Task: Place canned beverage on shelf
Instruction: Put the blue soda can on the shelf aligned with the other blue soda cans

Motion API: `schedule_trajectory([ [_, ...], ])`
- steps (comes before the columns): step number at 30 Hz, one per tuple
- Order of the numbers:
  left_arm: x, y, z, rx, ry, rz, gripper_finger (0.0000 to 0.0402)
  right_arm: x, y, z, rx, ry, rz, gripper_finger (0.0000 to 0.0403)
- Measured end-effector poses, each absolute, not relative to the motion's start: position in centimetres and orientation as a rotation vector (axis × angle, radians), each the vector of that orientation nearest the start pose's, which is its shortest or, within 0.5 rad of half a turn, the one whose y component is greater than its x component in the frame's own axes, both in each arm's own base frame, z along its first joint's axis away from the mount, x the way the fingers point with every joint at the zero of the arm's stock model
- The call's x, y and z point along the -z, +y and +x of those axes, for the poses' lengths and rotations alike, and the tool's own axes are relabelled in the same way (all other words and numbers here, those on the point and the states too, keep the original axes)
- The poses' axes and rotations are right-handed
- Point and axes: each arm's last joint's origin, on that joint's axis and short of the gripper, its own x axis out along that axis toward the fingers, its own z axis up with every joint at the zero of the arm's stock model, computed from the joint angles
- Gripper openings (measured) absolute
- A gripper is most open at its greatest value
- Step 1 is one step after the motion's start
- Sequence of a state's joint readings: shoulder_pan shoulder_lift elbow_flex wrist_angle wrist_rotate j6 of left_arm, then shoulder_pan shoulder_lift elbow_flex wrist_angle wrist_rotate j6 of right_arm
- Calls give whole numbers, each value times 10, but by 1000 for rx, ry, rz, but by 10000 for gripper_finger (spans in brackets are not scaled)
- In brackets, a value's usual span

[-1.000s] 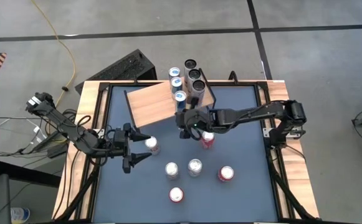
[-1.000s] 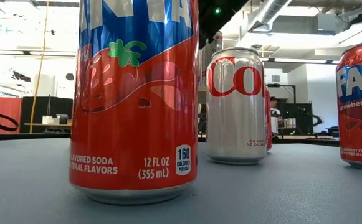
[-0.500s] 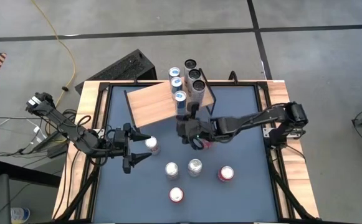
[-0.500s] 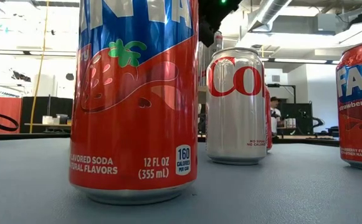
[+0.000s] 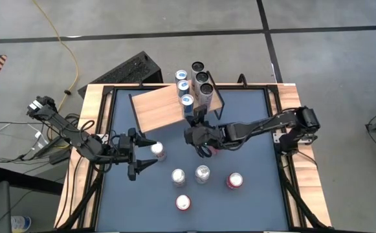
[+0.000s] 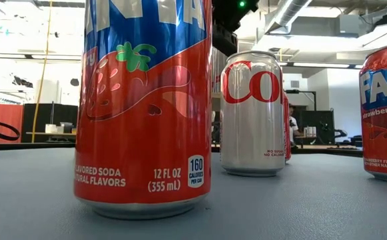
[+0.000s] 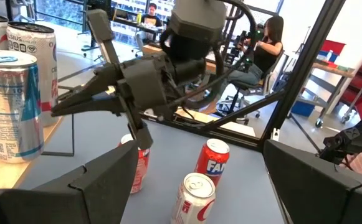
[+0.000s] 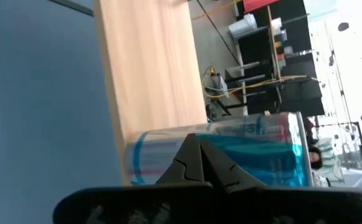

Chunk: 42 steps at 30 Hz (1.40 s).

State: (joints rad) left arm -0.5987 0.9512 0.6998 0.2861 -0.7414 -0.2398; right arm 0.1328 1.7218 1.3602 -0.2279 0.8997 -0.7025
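The shelf [image 5: 156, 108] is a light wooden board on black legs at the table's far middle, with several blue and dark cans standing on its right end [image 5: 188, 100]. My left gripper [image 5: 143, 154] is open, level above the table's left part, its fingers [image 7: 100, 180] on either side of a silver-and-red can [image 5: 156, 151] just past their tips, not touching it. My right gripper [image 5: 191, 136] is shut and empty, hovering by the shelf's near right corner, beside a red can [image 5: 215, 150]. Its wrist view [image 8: 197, 142] looks at the board and a blue can [image 8: 255, 152].
Several loose cans stand on the blue mat: three silver ones [image 5: 179, 176] [image 5: 202, 173] and three red ones [image 5: 234, 181] [image 5: 184, 202]. The low view is filled by a red strawberry soda can [image 6: 143, 107] and a silver cola can [image 6: 252, 113]. People sit beyond the table [image 7: 269, 43].
My right gripper has turned by the shelf's near right corner, staying shut. The cans have stayed in place.
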Motion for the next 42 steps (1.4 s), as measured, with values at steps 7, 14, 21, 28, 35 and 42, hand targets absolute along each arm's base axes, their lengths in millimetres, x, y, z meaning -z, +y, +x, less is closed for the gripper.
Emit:
schedule_trajectory([
  [7,-318,-101,183,-139,-37,-254,333,-287,14,383,571,777,-928,0],
  [14,-318,-101,183,-140,-34,-243,333,-288,0,384,607,783,-909,0],
  [21,-317,-101,183,-147,-30,-239,333,-292,-4,386,637,735,-870,0],
  [28,-291,-99,217,-297,27,-193,333,-317,52,375,583,723,-1019,0],
  [35,-273,-73,271,-265,-70,-67,325,-411,125,295,718,601,-1070,0],
  [42,-255,-32,298,-330,-92,25,242,-461,154,211,761,392,-891,0],
])
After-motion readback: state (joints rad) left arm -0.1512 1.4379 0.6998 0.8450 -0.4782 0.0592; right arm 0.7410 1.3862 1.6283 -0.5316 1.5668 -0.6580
